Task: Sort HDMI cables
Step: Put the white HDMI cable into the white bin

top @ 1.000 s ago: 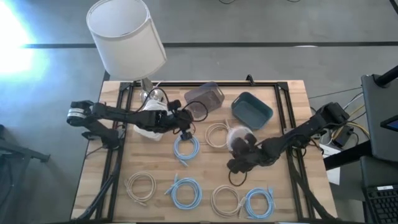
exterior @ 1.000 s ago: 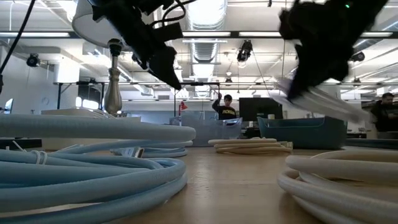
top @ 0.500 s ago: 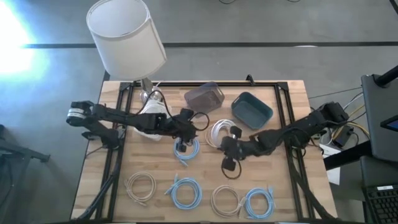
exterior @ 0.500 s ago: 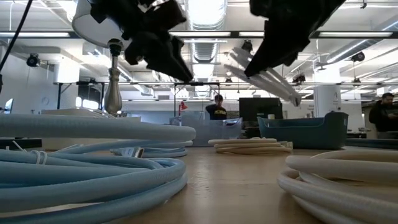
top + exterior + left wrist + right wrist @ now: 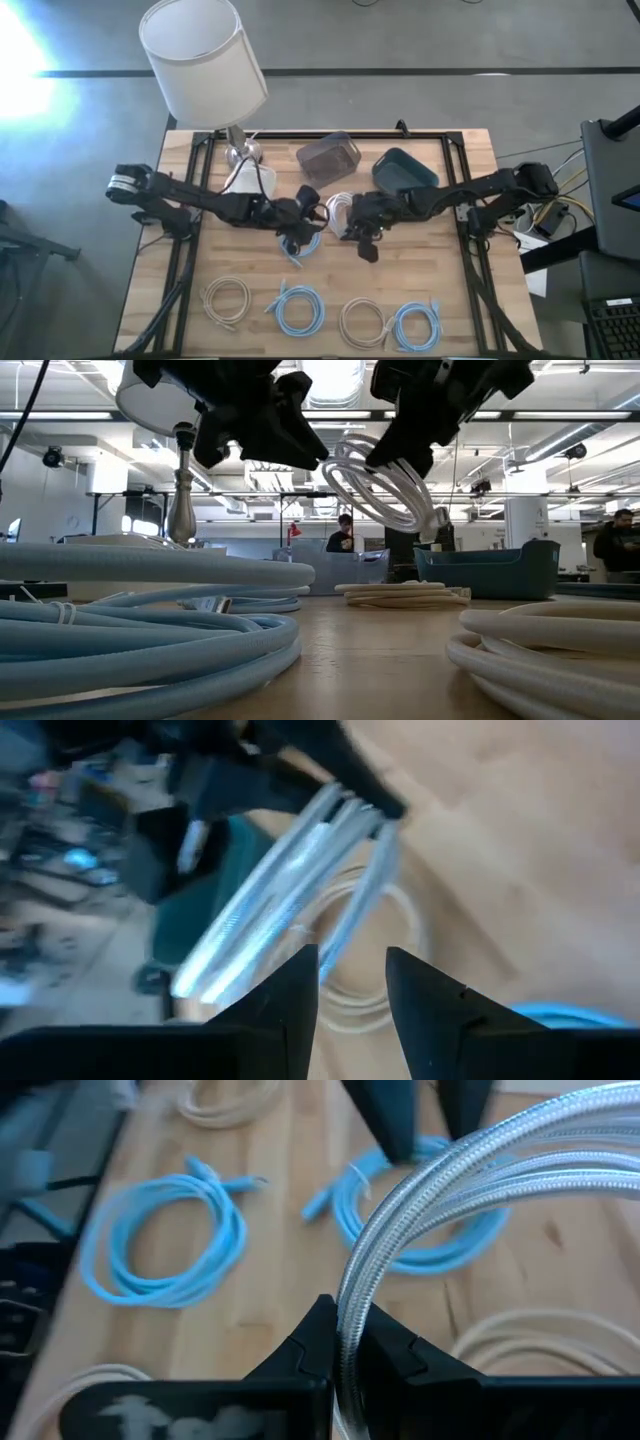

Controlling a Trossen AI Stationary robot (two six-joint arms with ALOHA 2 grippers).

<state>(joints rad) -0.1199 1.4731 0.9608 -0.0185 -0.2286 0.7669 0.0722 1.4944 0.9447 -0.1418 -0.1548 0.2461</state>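
A white cable coil hangs in the air at the middle of the high view, lifted clear of the bench, and the right tool has its fingers clamped on the coil's rim, as its wrist view shows plainly with the strands pinched between them. In the low view the coil tilts, upper centre of the frame. The left tool sits just left of it in the high view, above a light blue coil; its two fingers stand apart with a gap between them, gripping nothing, the white coil right in front.

Under the raised coil, a beige coil lies flat on the wood. Along the bottom of the high view: a beige coil at lower left, a blue coil, another beige coil and a blue coil at lower right.

Toward the top, a clear bin and a teal bin sit side by side, with a lamp at upper left.
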